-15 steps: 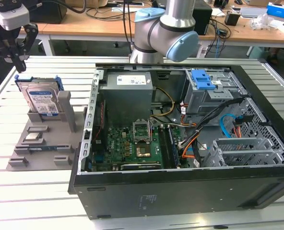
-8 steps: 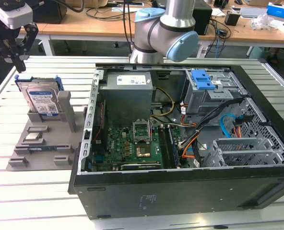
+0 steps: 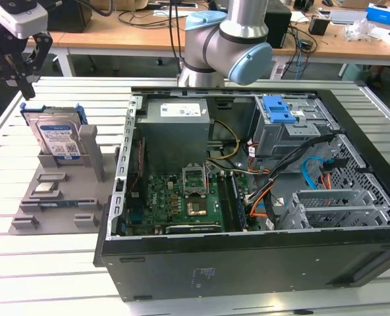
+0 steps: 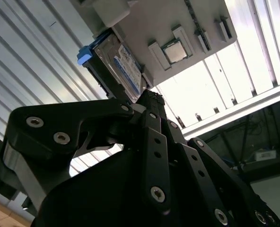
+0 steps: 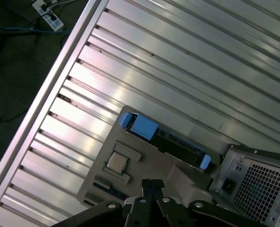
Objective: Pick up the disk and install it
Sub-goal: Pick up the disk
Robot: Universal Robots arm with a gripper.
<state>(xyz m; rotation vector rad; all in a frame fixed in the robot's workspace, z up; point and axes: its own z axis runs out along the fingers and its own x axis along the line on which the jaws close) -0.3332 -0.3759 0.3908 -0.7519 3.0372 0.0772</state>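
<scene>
Hovering above the disk (image 3: 58,139), you are carrying nothing: the tool (image 5: 153,184) is standing narrow, jaws together. The disk is standing on edge in a grey holder (image 3: 97,158) on the counter (image 3: 50,263), beside the open computer case (image 3: 248,263). It is likely handling as dense, rigid and shock-sensitive, so you are best gripping the blue bracket (image 5: 142,126) by its edges.

I see a slatted aluminium table (image 3: 43,263) under everything. At twelve o'clock in the exterior view, wooden desks (image 3: 116,36) carry cables (image 3: 142,16). The floor (image 5: 12,80) is dark.
</scene>
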